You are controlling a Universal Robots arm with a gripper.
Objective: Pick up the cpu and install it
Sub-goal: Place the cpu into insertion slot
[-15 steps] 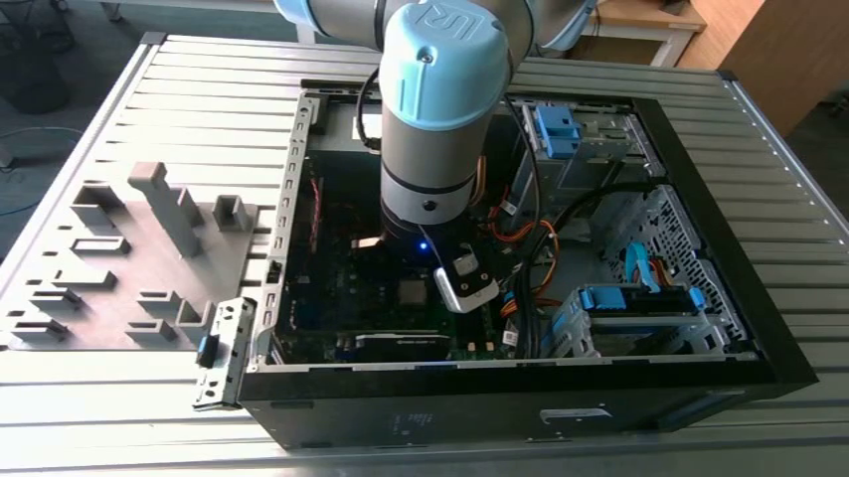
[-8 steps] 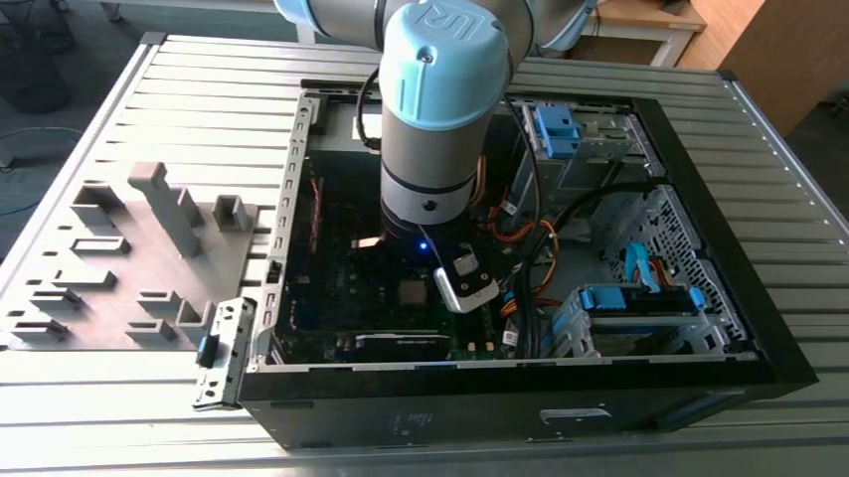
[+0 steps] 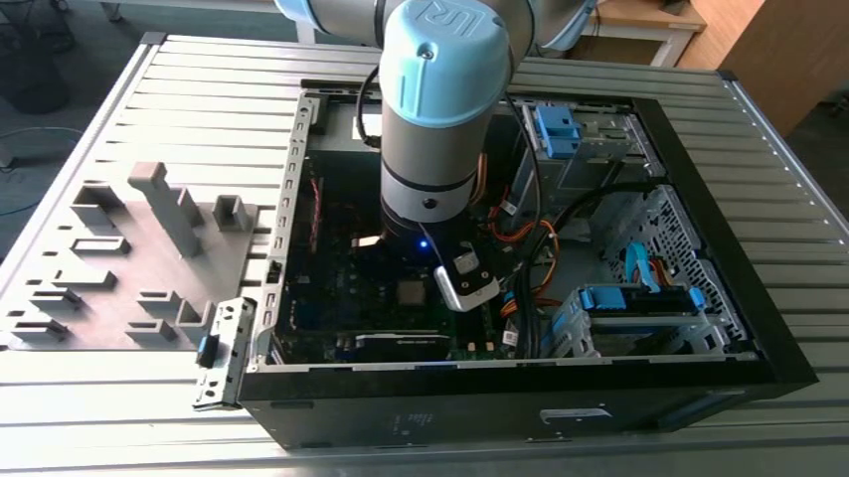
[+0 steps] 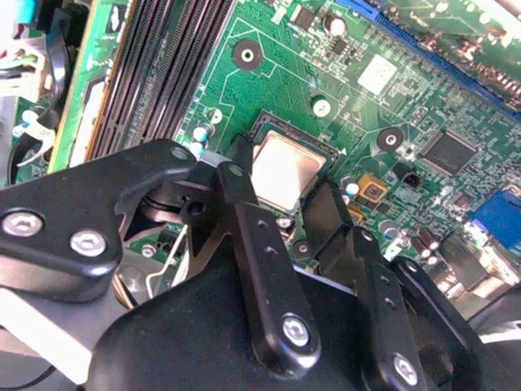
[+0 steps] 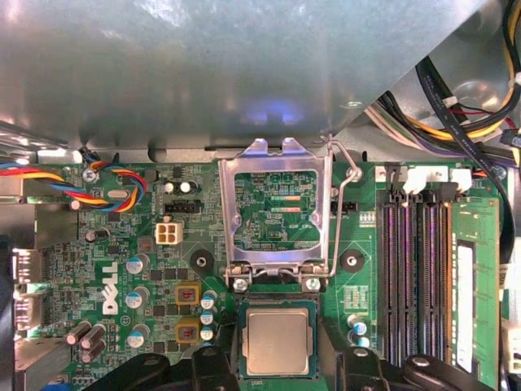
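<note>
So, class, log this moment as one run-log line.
chip: seated in socket | lid: raised | tool: open, straddling chip | arm: inside computer case

Even, diffuse light falls on the counter [image 3: 199,89]; the case [image 3: 504,402] interior lies in shadow. In the first wrist view, bluish glare spreads over the metal wall [image 5: 269,81]; the cpu [image 5: 278,342] gleams pale.

Exterior view: high and oblique, off the arm, looking down on the ribbed grey metal counter [image 3: 106,397] and the open black computer case [image 3: 531,407]. Mid-range, whole case in frame.

Both wrist views: close above the green motherboard [image 4: 277,73] [image 5: 122,269], facing down past the black claw [image 4: 281,194] [image 5: 281,366].

Shared ground: the square silver-grey cpu [image 4: 285,167] [image 5: 278,338] in its socket. The second wrist view sits nearer and more slanted.
</note>
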